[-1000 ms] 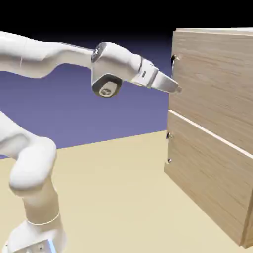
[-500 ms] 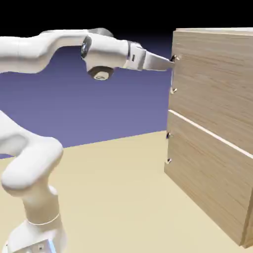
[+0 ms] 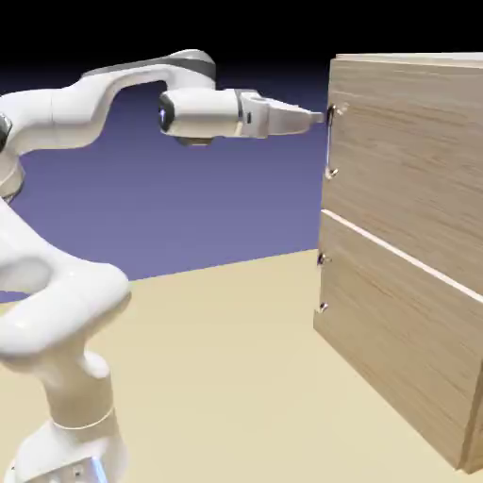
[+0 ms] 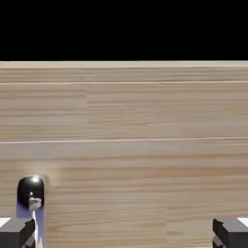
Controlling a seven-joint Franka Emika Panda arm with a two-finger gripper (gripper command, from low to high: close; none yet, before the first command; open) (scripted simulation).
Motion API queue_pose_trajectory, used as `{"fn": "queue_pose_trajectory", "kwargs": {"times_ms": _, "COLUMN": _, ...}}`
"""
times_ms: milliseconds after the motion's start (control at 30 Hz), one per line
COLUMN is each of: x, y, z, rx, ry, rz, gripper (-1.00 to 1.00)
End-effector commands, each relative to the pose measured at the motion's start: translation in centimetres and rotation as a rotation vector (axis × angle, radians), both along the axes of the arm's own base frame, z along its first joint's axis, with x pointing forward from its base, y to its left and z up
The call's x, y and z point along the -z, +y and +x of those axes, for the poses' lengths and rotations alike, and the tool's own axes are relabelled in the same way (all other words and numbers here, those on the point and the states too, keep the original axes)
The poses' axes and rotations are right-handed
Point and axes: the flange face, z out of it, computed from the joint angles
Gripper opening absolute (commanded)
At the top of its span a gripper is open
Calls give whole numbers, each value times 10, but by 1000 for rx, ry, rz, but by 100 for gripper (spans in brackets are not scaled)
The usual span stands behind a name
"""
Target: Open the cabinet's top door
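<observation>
Our gripper point(image 3: 316, 117), jaws apart, hovers level at the door's point(image 3: 406, 141) handle point(image 3: 330, 141), high on the cabinet point(image 3: 396, 283). We judge the panel stiff and hinged (likely light); grasp the slim, slippery bar mid-length.

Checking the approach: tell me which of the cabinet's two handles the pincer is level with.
The top door's handle: the pincer points at its upper end; the lower handle sits well below.
</observation>
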Motion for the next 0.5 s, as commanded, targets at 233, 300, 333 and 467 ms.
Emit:
{"fn": "queue_pose_trajectory", "kwargs": {"times_ms": 233, "x": 49, "y": 41, "z": 32, "rx": -13, "ry": -27, "rz": -10, "gripper": 0}}
{"fn": "queue_pose_trajectory", "kwargs": {"times_ms": 300, "x": 65, "y": 51, "z": 42, "rx": -15, "ry": -29, "rz": -11, "gripper": 0}}
{"fn": "queue_pose_trajectory", "kwargs": {"times_ms": 333, "x": 69, "y": 53, "z": 44, "rx": -15, "ry": -29, "rz": -11, "gripper": 0}}
{"fn": "queue_pose_trajectory", "kwargs": {"times_ms": 467, "x": 69, "y": 53, "z": 76, "rx": -15, "ry": -29, "rz": -13, "gripper": 0}}
